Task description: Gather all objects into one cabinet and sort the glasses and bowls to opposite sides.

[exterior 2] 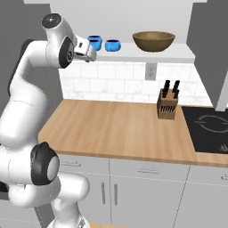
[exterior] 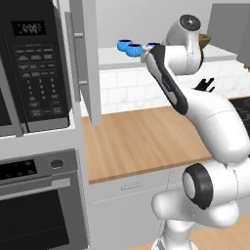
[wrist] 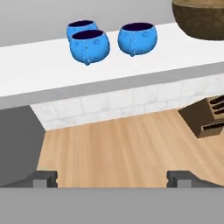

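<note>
The gripper (wrist: 112, 177) is seen spread wide with nothing between its fingers, held in the air in front of the cabinet's white bottom board (wrist: 52, 65) and slightly above its front edge. The main risk is judged to lie in any further approach from this height: the front lip of the board could be struck by the fingertips, or the nearest blue glass (wrist: 89, 46) could be nudged backward into the one directly behind it (wrist: 78, 27), since those two stand touching or almost so. A third blue glass (wrist: 137, 38) stands just to their right, close enough that a wide-open reach for one could knock another over. The glasses are squat, round and bright blue with dark-blue insides, and a small dimple or seam is visible on their near faces; their rounded walls are judged likely to slip if pinched off centre. Farther right on the same board the wide brown wooden bowl (exterior 2: 153, 41) rests upright, well apart from the glasses. All four objects are thus found on one board, glasses to the left and bowl to the right.
</note>
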You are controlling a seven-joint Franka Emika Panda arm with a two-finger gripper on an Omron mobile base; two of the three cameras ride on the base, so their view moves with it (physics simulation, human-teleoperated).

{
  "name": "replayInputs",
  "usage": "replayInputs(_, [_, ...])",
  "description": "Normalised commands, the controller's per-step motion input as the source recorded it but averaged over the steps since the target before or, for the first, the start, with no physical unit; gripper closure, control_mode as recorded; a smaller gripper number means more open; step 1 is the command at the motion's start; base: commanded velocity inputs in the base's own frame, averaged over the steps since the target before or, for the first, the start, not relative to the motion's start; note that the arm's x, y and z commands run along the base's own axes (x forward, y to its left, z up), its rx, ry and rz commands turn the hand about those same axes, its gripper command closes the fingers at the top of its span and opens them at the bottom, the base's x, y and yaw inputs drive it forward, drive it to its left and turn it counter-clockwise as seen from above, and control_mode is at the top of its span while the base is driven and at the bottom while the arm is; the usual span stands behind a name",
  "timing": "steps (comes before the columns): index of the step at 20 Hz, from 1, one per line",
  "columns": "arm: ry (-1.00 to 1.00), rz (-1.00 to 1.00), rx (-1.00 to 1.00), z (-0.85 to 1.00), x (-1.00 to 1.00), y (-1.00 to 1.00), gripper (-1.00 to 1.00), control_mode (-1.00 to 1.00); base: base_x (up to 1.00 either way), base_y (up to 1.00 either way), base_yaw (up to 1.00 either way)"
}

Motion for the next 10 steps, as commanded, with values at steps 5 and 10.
replayInputs(5, [-0.05,0.00,0.00,0.03,-1.00,-0.23,-1.00,-1.00,0.00,0.00,0.00])
replayInputs(10, [-0.11,-0.03,0.00,0.16,-1.00,-0.30,-1.00,-1.00,0.00,0.00,0.00])
